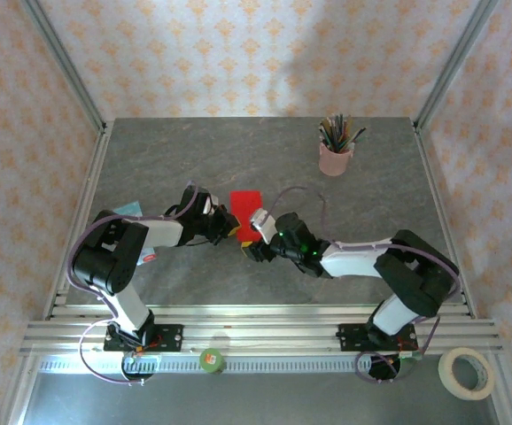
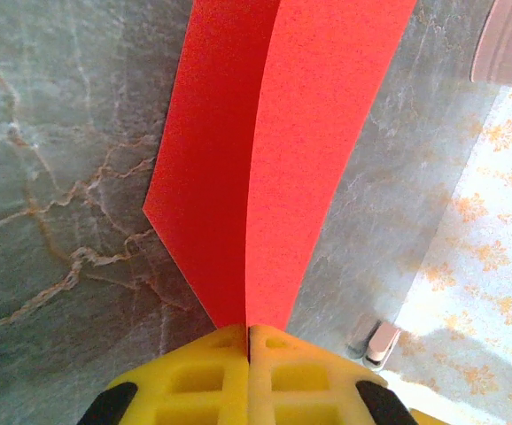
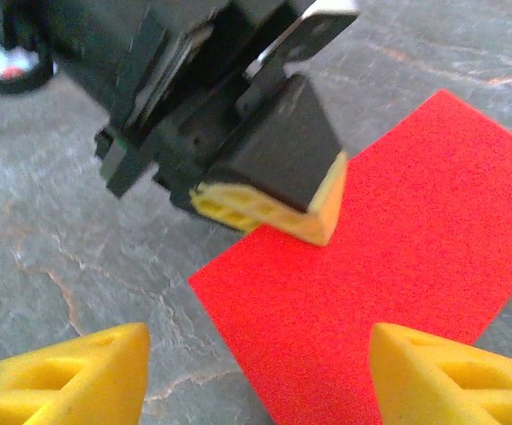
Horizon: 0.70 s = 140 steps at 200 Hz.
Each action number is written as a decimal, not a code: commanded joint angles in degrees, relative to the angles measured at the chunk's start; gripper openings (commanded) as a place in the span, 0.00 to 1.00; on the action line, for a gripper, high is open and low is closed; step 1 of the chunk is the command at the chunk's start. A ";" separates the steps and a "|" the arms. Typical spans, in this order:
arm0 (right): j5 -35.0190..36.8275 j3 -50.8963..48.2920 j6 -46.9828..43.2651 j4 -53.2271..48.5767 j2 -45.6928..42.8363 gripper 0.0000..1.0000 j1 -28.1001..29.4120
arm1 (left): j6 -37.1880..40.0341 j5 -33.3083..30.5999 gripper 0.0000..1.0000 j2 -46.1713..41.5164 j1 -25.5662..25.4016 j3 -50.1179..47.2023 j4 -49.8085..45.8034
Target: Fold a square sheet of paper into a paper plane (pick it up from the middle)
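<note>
The square sheet of paper point(image 1: 246, 202) is bright red and lies mid-table, bent up along a middle crease point(image 2: 254, 159). My left gripper point(image 2: 248, 329) is shut on its left edge, the yellow fingertips pressed together on the crease. In the top view the left gripper point(image 1: 231, 228) sits at the sheet's near-left side. My right gripper point(image 3: 258, 359) is open, hovering just above the sheet point(image 3: 389, 266), its yellow fingertips point(image 3: 105, 372) wide apart with nothing between them. It faces the left gripper's fingers point(image 3: 274, 208). No paper plane is in view.
A pink pencil cup point(image 1: 335, 158) full of pencils stands at the back right. A tape roll point(image 1: 465, 372) and a green roll point(image 1: 212, 359) lie off the table's near edge. Metal frame rails point(image 1: 88, 190) border the grey stone-patterned table point(image 1: 371, 212).
</note>
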 commanded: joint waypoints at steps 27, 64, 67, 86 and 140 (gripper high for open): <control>4.43 1.03 -5.36 3.62 4.22 0.65 1.52 | 0.50 0.26 0.00 -1.15 0.01 1.60 -1.40; 5.35 2.38 -6.66 4.37 6.86 0.62 2.11 | 0.25 0.45 0.00 -0.96 -0.06 1.61 -1.11; 5.38 2.47 -6.82 4.45 7.09 0.61 2.14 | 0.21 0.51 0.00 -0.89 -0.07 1.64 -1.12; 6.67 3.06 -6.97 5.13 7.97 0.60 2.23 | 0.25 0.44 0.00 -0.99 -0.07 1.62 -1.11; 7.54 3.73 -6.96 6.64 8.42 0.50 2.22 | 0.24 0.35 0.00 -1.09 -0.06 1.49 -1.22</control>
